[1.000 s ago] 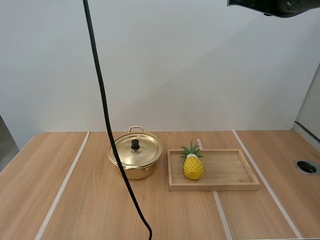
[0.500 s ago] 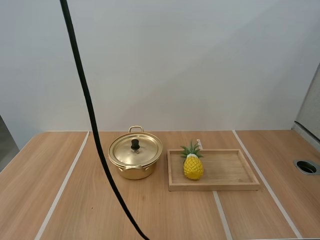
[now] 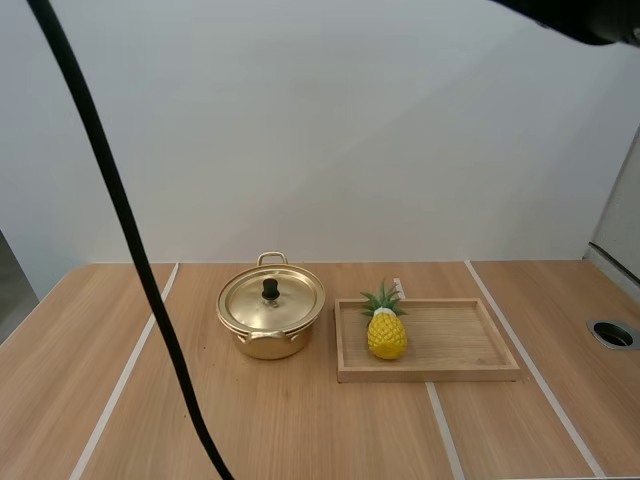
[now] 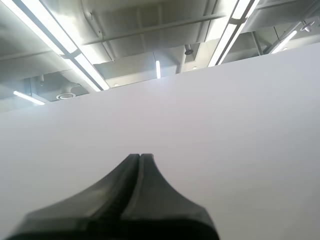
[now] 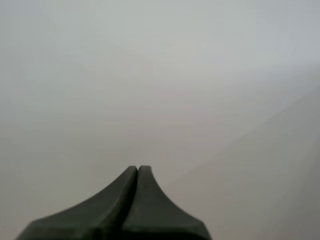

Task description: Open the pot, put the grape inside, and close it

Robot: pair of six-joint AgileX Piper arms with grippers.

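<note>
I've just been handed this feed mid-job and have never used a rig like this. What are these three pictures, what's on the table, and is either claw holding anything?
This is a robot with two arms, each ending in a two-fingered gripper. The high view comes from a camera above and behind the arms, looking down on a wooden table. On the table stands a gold pot with its lid on. To the right of the pot is a wooden tray with a yellow pineapple standing upright in it.

The other two pictures come from cameras riding on the wrists. The dark wedge in each is that arm's own fingers. The left gripper and right gripper are both shut, fingers pressed together, holding nothing.
</note>
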